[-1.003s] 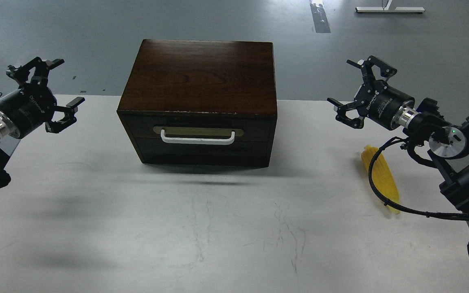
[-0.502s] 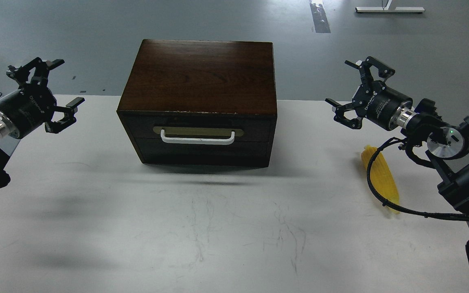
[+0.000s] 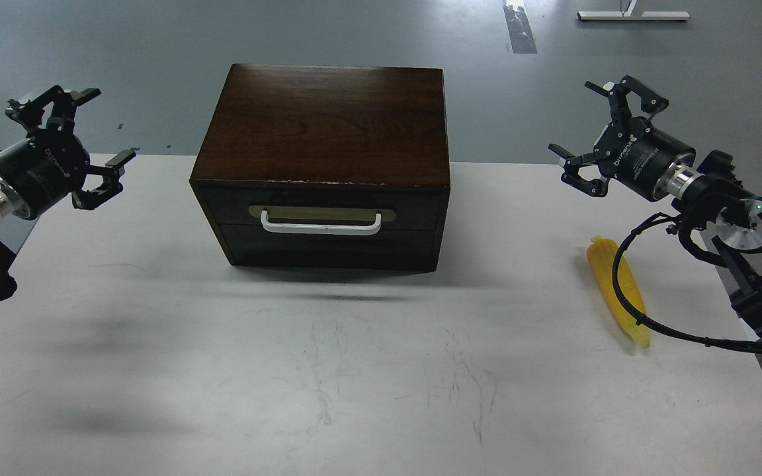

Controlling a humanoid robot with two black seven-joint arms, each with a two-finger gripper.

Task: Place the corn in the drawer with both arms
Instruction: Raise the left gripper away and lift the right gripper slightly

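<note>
The yellow corn (image 3: pixel 627 285) lies on the white table at the right, pointed end toward me, partly crossed by my right arm's black cable. The dark brown wooden box (image 3: pixel 325 132) stands at the table's middle back. Its drawer (image 3: pixel 320 210) is closed, with a white bar handle (image 3: pixel 321 227) on a brass plate. My left gripper (image 3: pixel 83 135) is open and empty, raised at the far left of the box. My right gripper (image 3: pixel 596 129) is open and empty, raised to the right of the box, above and behind the corn.
The white table (image 3: pixel 354 370) runs from the box to the near edge. Its left edge lies under my left arm. Grey floor lies behind the table, with a white stand base (image 3: pixel 632 15) far back.
My right gripper has moved up and to the right, away from the box. My left gripper has barely moved. The corn and box have not moved.
</note>
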